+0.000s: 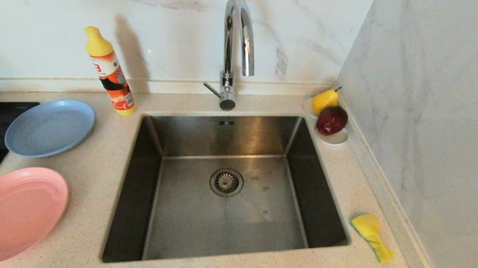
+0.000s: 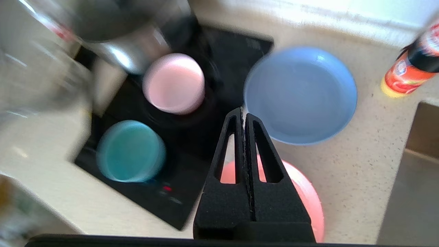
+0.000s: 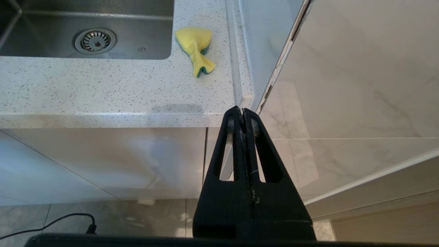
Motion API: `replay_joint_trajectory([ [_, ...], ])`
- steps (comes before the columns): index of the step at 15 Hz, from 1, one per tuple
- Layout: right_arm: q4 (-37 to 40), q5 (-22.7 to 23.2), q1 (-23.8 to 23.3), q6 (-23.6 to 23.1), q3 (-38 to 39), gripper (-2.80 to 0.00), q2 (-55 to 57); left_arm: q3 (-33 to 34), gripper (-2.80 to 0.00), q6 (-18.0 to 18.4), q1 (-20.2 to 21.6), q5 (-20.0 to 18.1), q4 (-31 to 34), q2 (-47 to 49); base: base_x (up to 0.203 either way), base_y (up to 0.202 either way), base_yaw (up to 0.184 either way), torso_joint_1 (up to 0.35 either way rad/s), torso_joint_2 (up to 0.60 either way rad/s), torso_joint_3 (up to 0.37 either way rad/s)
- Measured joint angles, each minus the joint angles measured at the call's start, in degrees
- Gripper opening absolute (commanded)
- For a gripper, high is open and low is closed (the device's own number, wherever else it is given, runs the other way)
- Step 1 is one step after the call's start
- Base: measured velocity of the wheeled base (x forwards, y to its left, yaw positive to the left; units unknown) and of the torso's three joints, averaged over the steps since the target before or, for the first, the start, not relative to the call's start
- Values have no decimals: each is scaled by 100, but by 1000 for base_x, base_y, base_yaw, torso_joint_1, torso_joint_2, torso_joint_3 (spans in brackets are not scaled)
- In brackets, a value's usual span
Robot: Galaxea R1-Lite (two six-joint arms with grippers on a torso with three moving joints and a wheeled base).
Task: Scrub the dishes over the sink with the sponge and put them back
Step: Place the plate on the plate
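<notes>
Four dishes sit left of the sink, none in it. Far left, on the black cooktop (image 2: 192, 144): pale pink-white bowl (image 2: 174, 83) and teal bowl (image 2: 131, 151), apart from each other; head view catches only the edge of the pink-white one at the frame border, and the teal bowl is out of its view. A blurred metal pot (image 2: 113, 37) stands just beyond the pink-white bowl. On the speckled counter (image 1: 88, 206), pink plate (image 1: 10, 215) near the front edge, blue-grey plate (image 1: 50, 127) behind it, the two close but not touching. Left gripper (image 2: 243, 110) hangs above this group, over the gap between the cooktop and the blue-grey plate, fingers pressed together, nothing between them; it is not seen from the head. Orange-and-white detergent bottle (image 1: 109, 73) with yellow cap stands upright near the backsplash, between blue-grey plate and sink. Steel sink (image 1: 143, 186) centre, round strainer drain (image 1: 226, 182) in its floor, chrome tap (image 1: 235, 49) arching over the back rim. Back right corner: small white saucer (image 1: 336, 139) with a yellow pear (image 1: 324, 100) and a dark red fruit (image 1: 332, 120), touching each other. Right of the sink, on the counter near the wall: yellow sponge (image 1: 372, 236), crumpled and pinched at one end, green side showing at its edge. Right gripper (image 3: 242, 110) is low in front of the counter edge, above counter level, well short of the sponge, fingers pressed together and empty.
</notes>
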Motion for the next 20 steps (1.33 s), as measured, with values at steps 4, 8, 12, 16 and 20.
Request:
replay_joint_trajectory([
  [4, 0, 0, 0, 2, 0, -280, 0, -371, -280, -583, 1235, -1997, 66, 1085, 0, 0, 0, 0, 0, 0],
  [8, -2, -2, 0, 0, 0, -280, 0, -615, -280, -1158, 1627, -2708, 43, 2046, 0, 0, 0, 0, 0, 0],
  [12, 0, 0, 0, 0, 0, -280, 0, -735, 0, -1607, 1681, -2779, 52, 2833, 0, 0, 0, 0, 0, 0],
  [16, 0, 0, 2, 2, 0, -280, 0, -777, 0, -2092, 1681, -2802, 37, 3450, 0, 0, 0, 0, 0, 0],
  [20, 0, -2, 0, 0, 0, -280, 0, -849, 0, -2417, 1677, -3267, 65, 3744, 0, 0, 0, 0, 0, 0],
])
